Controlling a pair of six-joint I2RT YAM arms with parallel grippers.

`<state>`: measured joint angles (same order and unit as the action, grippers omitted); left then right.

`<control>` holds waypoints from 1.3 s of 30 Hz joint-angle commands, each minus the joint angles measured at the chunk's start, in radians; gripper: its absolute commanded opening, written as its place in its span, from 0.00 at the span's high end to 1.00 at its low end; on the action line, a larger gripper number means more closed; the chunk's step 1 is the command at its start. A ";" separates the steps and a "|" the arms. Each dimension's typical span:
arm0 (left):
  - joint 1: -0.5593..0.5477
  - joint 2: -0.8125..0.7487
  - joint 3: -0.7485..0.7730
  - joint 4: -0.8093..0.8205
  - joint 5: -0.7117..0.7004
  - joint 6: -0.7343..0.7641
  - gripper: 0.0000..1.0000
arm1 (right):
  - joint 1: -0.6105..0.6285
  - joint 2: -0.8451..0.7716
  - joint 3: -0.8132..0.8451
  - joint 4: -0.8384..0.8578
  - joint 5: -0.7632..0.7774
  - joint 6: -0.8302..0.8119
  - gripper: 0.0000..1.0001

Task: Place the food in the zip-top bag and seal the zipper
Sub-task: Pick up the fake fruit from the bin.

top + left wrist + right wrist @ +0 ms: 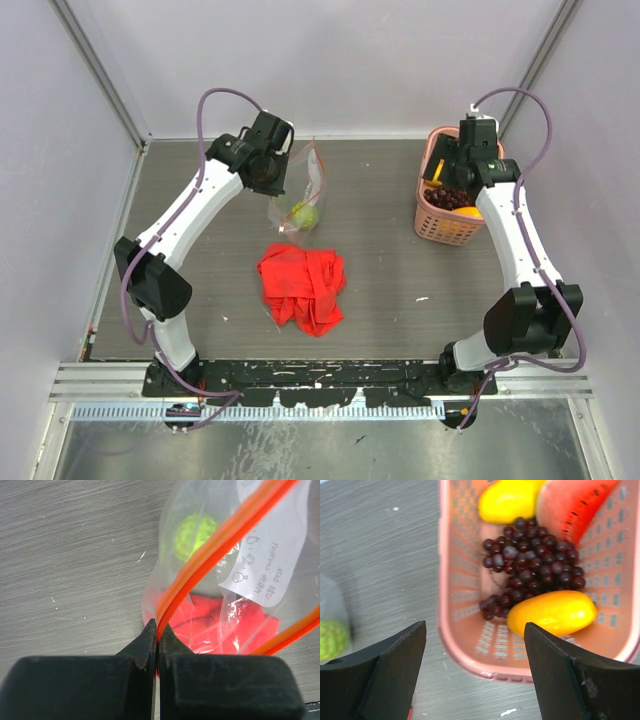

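Bag (300, 190) flimsy, slippery; left gripper (157, 630) clamped on zipper (220, 540), stiffest hold. Right gripper (474, 630) spread wide over far-right basket (451, 595); grape bunch (530, 570) light, knobbly: pinch mid-cluster.

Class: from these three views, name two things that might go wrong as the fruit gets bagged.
1. The left gripper pinches only a thin bit of the zipper; the bag, holding the green fruit, may slip free.
2. The right gripper is open over the basket, where the grapes lie wedged between two yellow fruits; a grab could snag neighbours.
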<state>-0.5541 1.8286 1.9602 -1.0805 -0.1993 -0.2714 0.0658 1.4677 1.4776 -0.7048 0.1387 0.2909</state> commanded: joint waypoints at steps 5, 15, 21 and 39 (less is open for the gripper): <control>0.005 -0.059 0.000 0.001 -0.020 0.023 1.00 | -0.055 0.113 0.056 -0.062 0.145 0.083 0.09; 0.005 -0.049 0.003 0.004 -0.004 0.021 1.00 | -0.082 0.225 0.074 -0.112 0.270 0.353 0.01; 0.005 -0.047 0.002 0.003 -0.008 0.023 1.00 | -0.088 0.221 0.055 -0.116 0.360 0.523 0.00; 0.005 -0.047 -0.003 0.008 -0.003 0.020 1.00 | -0.161 0.396 0.101 -0.182 0.262 0.676 0.00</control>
<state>-0.5541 1.8282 1.9553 -1.0863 -0.2050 -0.2676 -0.0898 1.8599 1.5578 -0.8902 0.4244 0.9634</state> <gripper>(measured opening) 0.007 0.998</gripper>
